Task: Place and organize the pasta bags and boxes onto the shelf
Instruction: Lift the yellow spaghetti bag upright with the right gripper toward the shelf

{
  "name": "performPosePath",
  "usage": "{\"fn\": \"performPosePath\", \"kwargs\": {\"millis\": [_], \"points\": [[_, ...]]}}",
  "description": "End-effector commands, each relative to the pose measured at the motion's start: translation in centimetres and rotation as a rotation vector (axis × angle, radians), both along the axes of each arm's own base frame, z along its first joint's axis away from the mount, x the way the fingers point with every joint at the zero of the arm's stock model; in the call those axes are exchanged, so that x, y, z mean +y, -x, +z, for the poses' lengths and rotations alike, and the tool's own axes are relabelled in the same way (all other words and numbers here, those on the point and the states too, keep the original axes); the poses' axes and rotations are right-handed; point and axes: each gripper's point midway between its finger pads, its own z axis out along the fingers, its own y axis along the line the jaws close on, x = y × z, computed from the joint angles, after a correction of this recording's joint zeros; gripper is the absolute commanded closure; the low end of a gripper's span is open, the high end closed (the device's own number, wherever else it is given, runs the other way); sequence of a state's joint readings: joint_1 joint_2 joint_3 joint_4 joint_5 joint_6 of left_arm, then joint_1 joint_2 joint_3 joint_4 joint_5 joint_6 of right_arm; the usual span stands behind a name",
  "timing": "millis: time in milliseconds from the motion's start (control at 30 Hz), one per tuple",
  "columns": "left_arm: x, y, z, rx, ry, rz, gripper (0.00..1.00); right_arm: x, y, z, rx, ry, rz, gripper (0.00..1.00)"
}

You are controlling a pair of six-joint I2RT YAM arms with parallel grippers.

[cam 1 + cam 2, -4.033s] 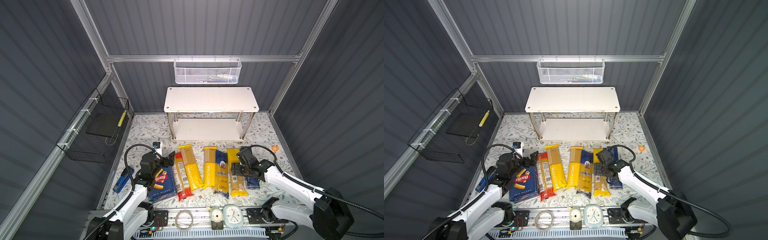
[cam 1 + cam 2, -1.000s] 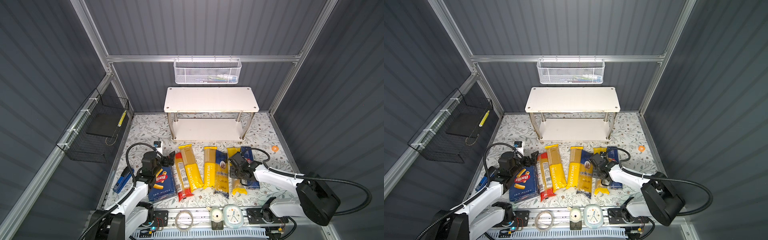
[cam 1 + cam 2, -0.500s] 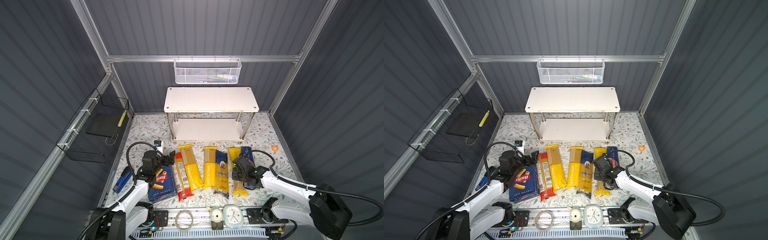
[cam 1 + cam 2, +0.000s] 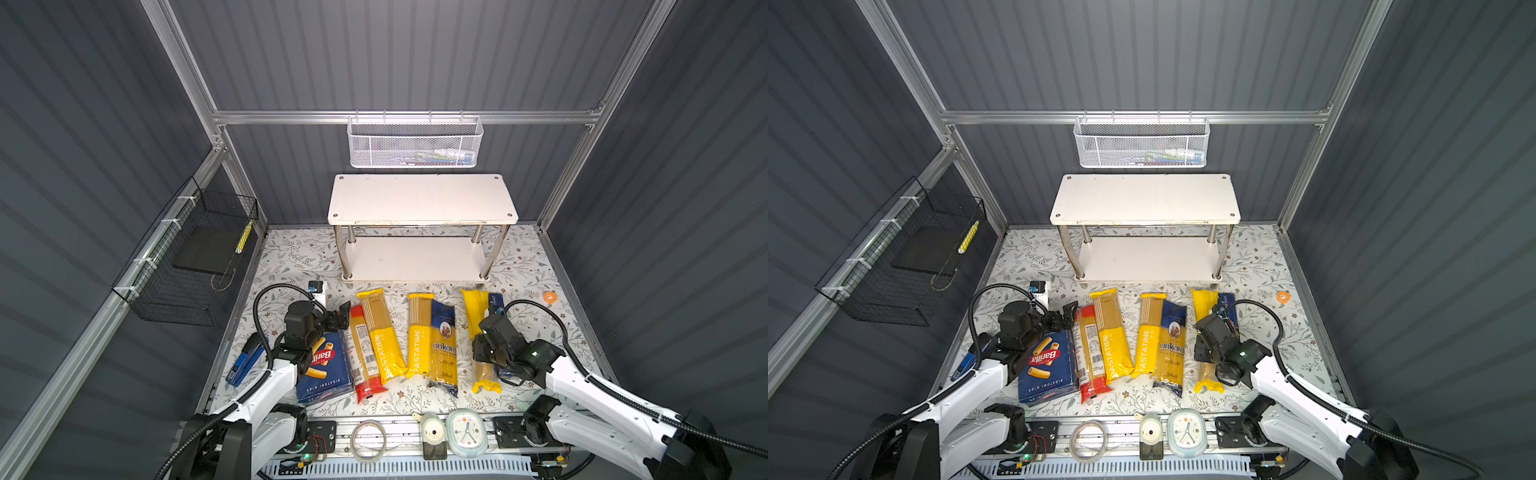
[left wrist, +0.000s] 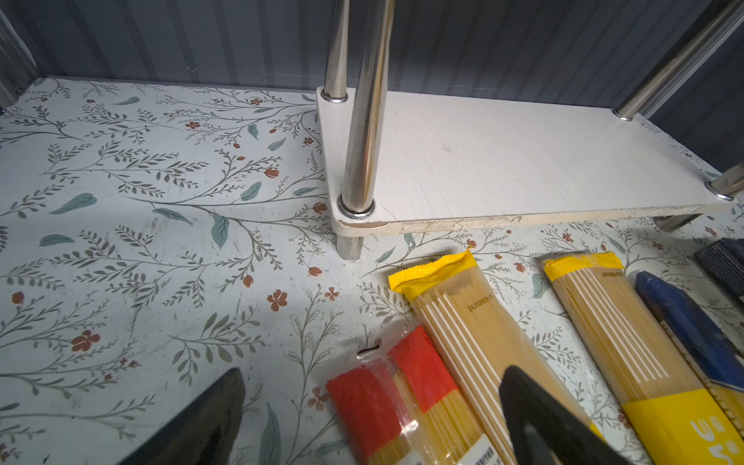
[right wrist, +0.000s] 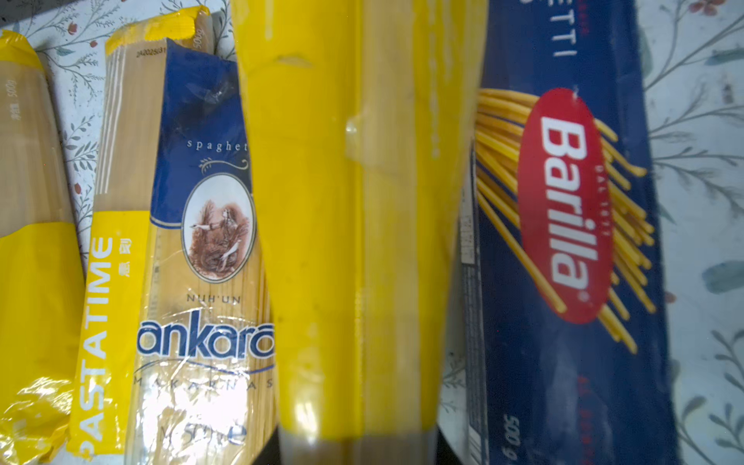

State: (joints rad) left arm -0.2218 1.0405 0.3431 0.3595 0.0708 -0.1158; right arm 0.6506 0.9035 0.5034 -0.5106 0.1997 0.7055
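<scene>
**Right claw clamped on the yellow-ended bag near the bench's front right corner**

On the floral bench (image 4: 299, 257) the white shelf (image 4: 422, 199) stands at the back edge, with the packs in a row before it. The yellow-ended bag (image 4: 476, 307) is held up off the bench just beside the narrow spaghetti box (image 4: 496, 301) and runs lengthwise through the right claw (image 4: 484, 357), which is closed tight around it nearer its front end. The left claw (image 4: 340, 316) gapes wide, holding nothing, over the far end of the red-ended bag (image 5: 374, 394).

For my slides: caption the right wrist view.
Gripped yellow spaghetti bag between a blue bag and a blue box.
</scene>
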Motion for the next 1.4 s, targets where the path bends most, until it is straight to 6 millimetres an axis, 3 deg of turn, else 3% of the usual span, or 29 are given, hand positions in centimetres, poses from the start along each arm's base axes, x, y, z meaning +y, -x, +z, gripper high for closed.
{"fn": "performPosePath", "kwargs": {"millis": [0, 200, 633, 1067, 1367], "points": [[-0.4, -0.5, 1.1, -0.019, 0.006, -0.014, 0.0, 1.7, -1.5, 4.5, -0.113, -0.086, 0.037, 0.91], [-0.4, -0.4, 1.2, -0.021, 0.008, -0.013, 0.0, 2.6, -1.1, 6.6, -0.119, -0.126, 0.09, 0.93], [-0.2, 0.1, 1.6, -0.051, 0.011, -0.011, 0.01, 0.4, 1.4, 9.8, -0.136, -0.09, 0.12, 0.97], [-0.3, 0.1, 1.6, -0.046, 0.011, -0.015, 0.01, -0.6, 1.7, 16.9, -0.266, -0.093, 0.147, 0.98], [-0.3, 0.2, 1.6, -0.051, 0.013, -0.016, 0.0, -1.3, 1.3, 19.2, -0.351, -0.074, 0.138, 1.0]]}}
